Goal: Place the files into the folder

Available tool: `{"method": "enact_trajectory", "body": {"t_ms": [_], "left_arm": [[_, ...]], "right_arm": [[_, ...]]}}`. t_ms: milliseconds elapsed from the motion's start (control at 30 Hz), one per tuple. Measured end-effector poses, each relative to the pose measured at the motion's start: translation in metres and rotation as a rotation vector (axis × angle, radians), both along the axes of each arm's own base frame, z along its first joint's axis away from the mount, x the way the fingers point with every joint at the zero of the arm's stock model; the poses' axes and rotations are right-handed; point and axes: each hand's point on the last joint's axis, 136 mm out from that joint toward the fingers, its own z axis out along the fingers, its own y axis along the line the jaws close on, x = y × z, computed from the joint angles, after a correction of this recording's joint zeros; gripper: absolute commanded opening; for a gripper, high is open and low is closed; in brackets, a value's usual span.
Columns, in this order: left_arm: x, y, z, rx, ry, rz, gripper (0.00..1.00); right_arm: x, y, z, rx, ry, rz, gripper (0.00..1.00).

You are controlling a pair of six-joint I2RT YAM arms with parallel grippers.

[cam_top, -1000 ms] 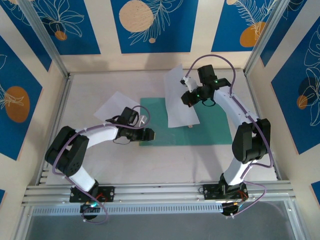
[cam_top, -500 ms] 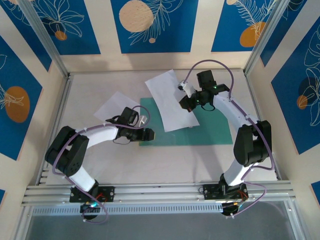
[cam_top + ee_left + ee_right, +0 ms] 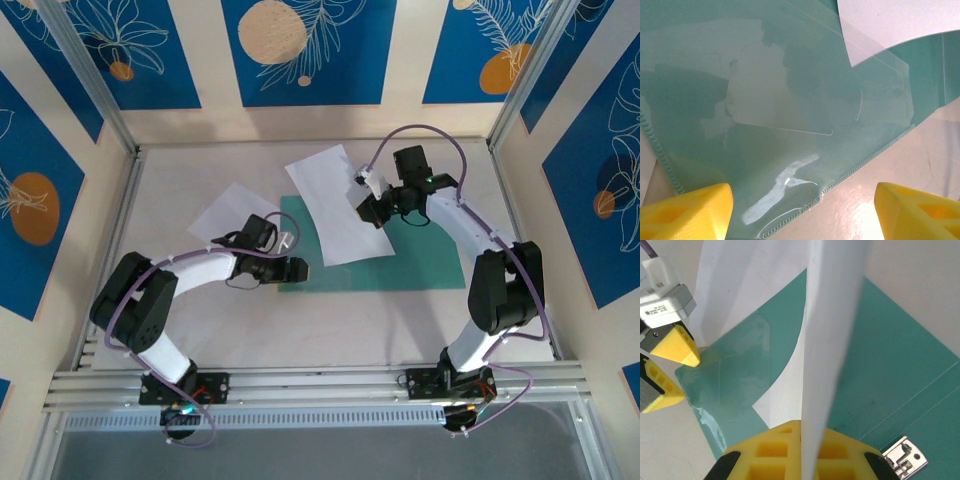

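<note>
- While pinched shut on held sheet (image 3: 330,200), hangs over far-left part of folder (image 3: 420,265): right gripper (image 3: 372,208).
- Right wrist cam, right gripper (image 3: 800,452): held sheet (image 3: 835,330) edge-on betw yellow fingers, running up and away from them; lower part curls down-left toward folder (image 3: 890,355) underneath. Contact w/ folder: can't tell.
- Clip (image 3: 905,458) on folder, just right of those fingers.
- Left gripper (image 3: 298,268): jaws spread wide, nothing betw them, low at folder's near-left edge.
- Left wrist cam, left gripper (image 3: 800,210): folder (image 3: 790,75) straight ahead, clear inner pocket w/ glare; folder edge runs betw the two fingertips (image 3: 685,212). Corner of held sheet (image 3: 890,20) ahead, upper right.
- Second sheet (image 3: 230,210): flat on table (image 3: 330,330), behind and left of left gripper, partly under that arm, just beside folder's left edge.
</note>
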Motion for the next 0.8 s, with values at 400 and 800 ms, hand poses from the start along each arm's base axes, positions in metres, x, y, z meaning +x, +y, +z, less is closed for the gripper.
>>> {"method": "enact_trajectory", "body": {"t_ms": [400, 800], "left_arm": [[0.000, 0.000, 0.001, -0.001, 0.004, 0.006, 0.75], [0.000, 0.000, 0.000, -0.002, 0.010, 0.012, 0.75]], "right_arm": [[-0.002, 0.001, -0.006, 0.014, 0.019, -0.002, 0.04], [0.003, -0.001, -0.025, 0.027, 0.102, -0.043, 0.03]]}}
